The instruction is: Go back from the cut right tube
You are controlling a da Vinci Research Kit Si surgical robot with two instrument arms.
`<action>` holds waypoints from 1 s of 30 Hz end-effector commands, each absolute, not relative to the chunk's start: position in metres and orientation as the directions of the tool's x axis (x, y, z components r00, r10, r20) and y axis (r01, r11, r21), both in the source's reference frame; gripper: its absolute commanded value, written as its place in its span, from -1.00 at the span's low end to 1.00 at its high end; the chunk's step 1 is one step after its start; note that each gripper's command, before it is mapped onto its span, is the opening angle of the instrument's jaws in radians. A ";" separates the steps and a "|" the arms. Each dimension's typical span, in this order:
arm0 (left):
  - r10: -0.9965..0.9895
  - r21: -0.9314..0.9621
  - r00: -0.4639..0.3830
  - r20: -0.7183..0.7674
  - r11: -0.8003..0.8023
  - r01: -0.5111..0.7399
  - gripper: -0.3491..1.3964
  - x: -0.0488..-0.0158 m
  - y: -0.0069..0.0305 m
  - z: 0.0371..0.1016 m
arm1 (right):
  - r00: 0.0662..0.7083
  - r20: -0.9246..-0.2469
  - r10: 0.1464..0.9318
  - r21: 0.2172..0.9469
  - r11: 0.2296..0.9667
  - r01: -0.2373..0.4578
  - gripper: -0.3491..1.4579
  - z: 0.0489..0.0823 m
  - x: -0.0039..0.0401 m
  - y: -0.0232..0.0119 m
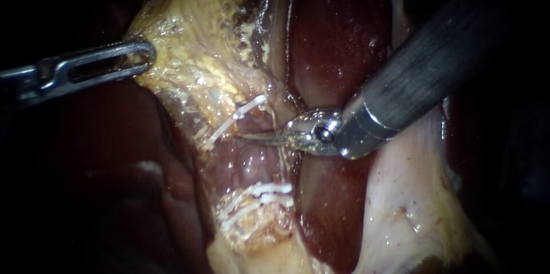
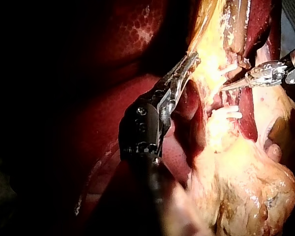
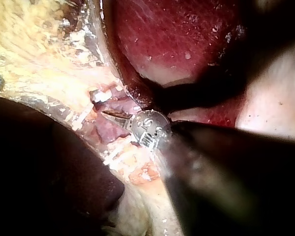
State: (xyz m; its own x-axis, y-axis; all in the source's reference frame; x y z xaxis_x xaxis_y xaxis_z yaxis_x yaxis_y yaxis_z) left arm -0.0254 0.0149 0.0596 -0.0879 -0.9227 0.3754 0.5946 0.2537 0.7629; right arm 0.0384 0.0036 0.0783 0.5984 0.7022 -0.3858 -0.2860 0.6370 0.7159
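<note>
My right instrument [image 1: 252,134] comes in from the upper right, and its thin blades lie together, shut and holding nothing. Their tips rest at the pink tube [image 1: 247,159], just below the upper white clip [image 1: 247,109]. A group of white clips [image 1: 264,191] crosses the tube lower down. The right wrist view shows the blade tips [image 3: 110,114] against the pink tube stump [image 3: 108,130] beside a clip [image 3: 101,95]. My left instrument [image 1: 146,56] enters from the left with its slotted jaws shut on the edge of the yellow fatty tissue [image 1: 195,44], also seen in the left wrist view [image 2: 189,61].
Dark red liver [image 1: 338,39] lies behind my right instrument's shaft [image 1: 435,62]. Pale whitish tissue [image 1: 407,194] hangs below that shaft. More dark liver [image 1: 114,165] fills the lower left. Yellow fat [image 2: 246,187] bulges beside my left instrument's shaft.
</note>
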 end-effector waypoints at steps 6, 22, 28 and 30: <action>-0.923 0.764 -0.088 0.374 0.253 0.594 -1.00 -0.0253 0.0150 0.0596 | 0.607 -0.407 0.683 0.699 0.660 -0.274 -0.93 0.0782 0.0383 0.0037; -0.923 0.764 -0.088 0.374 0.253 0.593 -1.00 -0.0252 0.0151 0.0595 | 0.622 -0.444 0.645 0.678 0.696 -0.238 0.08 0.0780 0.0381 0.0036; -0.923 0.764 -0.088 0.374 0.253 0.593 -1.00 -0.0251 0.0151 0.0595 | 0.625 -0.449 0.639 0.676 0.700 -0.231 0.10 0.0777 0.0378 0.0034; -0.923 0.764 -0.088 0.374 0.253 0.593 -1.00 -0.0251 0.0151 0.0595 | 0.636 -0.472 0.611 0.660 0.723 -0.206 0.19 0.0775 0.0375 0.0032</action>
